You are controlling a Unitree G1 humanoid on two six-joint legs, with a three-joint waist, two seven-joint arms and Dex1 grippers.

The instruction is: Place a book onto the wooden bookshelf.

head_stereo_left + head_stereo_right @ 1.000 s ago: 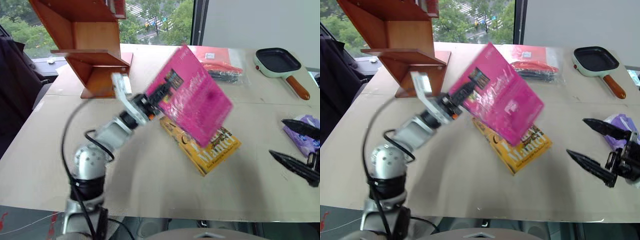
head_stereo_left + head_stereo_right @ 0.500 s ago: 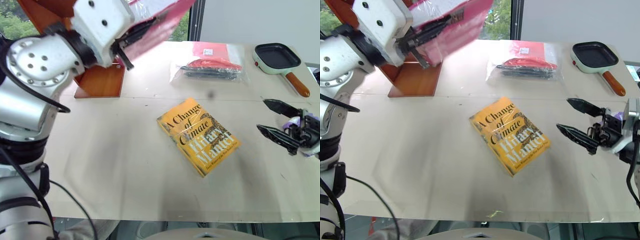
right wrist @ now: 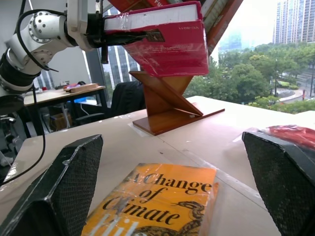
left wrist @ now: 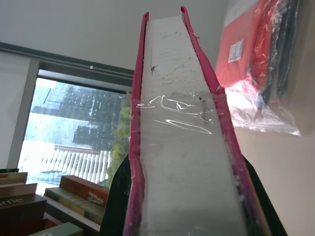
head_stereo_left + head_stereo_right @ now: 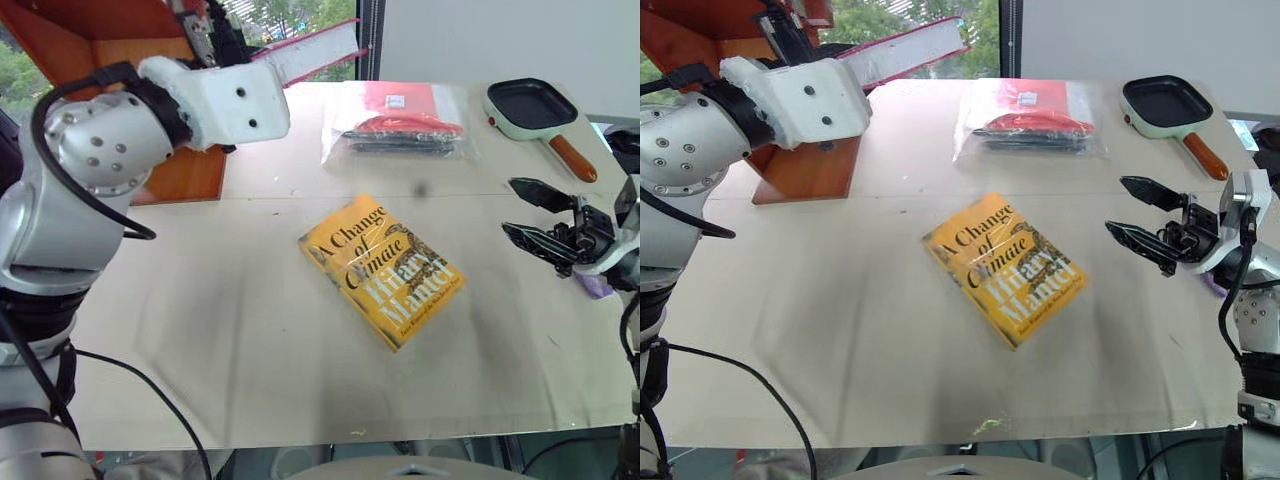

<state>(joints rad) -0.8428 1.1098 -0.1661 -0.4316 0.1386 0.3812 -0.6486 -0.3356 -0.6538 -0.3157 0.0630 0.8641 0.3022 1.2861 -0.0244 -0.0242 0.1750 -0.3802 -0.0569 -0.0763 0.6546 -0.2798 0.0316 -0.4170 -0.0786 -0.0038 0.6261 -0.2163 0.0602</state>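
The magenta-pink book (image 3: 167, 44) is raised high at the far left of the table, close in front of the wooden bookshelf (image 5: 110, 25). My left gripper (image 3: 142, 30) is shut on it. The book lies nearly level, white page edge (image 5: 310, 50) facing me, its free end pointing right. In the left wrist view, black fingers (image 4: 118, 201) clamp both covers around the pages (image 4: 182, 147). My right gripper (image 5: 508, 207) hovers open and empty over the table's right side, well away from the book.
A yellow "A Change of Climate" book (image 5: 380, 270) lies flat mid-table. A red packet in a clear bag (image 5: 400, 125) and a small frying pan (image 5: 530, 105) sit at the back right. A purple item (image 5: 597, 285) lies behind my right gripper. Several books (image 4: 29, 206) stand in the shelf.
My left arm lifted the pink book from above the yellow book up and left toward the shelf, turning it nearly level. My right gripper came forward over the table, still open.
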